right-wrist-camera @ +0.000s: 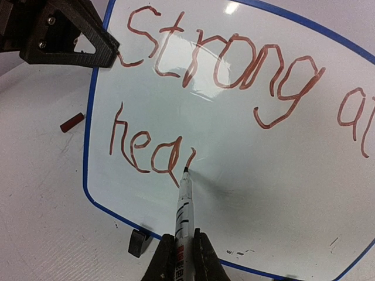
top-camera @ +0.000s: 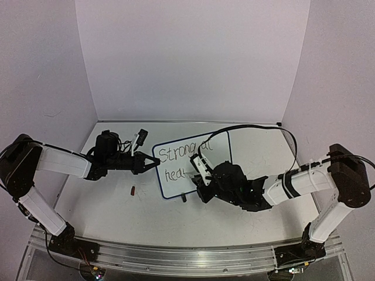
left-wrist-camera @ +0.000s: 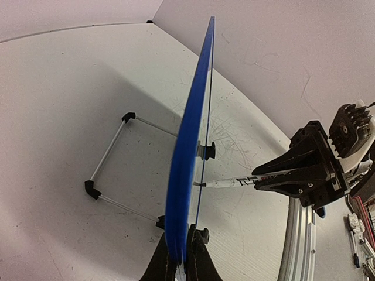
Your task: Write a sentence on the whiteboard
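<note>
As the right pincer (right-wrist-camera: 181, 244) grips it, marker (right-wrist-camera: 183, 205) seemingly touches whiteboard (right-wrist-camera: 263, 175).

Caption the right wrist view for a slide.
Right gripper holds slim white marker against blue-rimmed whiteboard, red handwritten sentence unfinished.

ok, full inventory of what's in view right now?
whiteboard: 1, white, blue rim, propped mid-table
sentence: 1, red-brown, on the board, reads "Strong at hea", unfinished
marker: 1, white barrel, tip on the board after "hea"
cap: 1, red, on the table left of the board
clip foot: 1, black, board's bottom edge
wire stand: 1, silver, black corners, behind the board
table: 1, white, scuffed
left hand: 1, black, shut on the board's left edge
right hand: 1, black, shut on the marker
</note>
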`<state>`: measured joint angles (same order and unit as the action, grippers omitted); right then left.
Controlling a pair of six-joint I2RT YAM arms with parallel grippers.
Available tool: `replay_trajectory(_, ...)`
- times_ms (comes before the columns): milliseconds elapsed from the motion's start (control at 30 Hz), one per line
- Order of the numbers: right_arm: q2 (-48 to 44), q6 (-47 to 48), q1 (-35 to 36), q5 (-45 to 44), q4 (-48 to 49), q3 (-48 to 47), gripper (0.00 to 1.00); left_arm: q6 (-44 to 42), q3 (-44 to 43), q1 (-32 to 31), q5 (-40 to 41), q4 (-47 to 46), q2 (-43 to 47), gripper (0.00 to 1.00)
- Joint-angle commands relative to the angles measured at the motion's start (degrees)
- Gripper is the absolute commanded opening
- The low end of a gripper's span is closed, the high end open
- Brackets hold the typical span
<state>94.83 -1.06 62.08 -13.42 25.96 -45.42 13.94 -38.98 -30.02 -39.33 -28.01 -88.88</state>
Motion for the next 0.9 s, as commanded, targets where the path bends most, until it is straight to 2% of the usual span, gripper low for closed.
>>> replay_trajectory(0, 0.19, -1.3, 0.22, 0.64, -0.48, 0.94, 0.0, -2.51, -0.66, 0.89, 6.19, 3.49, 0.64, 0.0)
replay_trajectory(867, 1.67, -0.57, -0.02, -2.43, 3.0, -1.6, 0.0, -2.58, -0.21, 0.93, 6.07, 3.75, 1.16, 0.0)
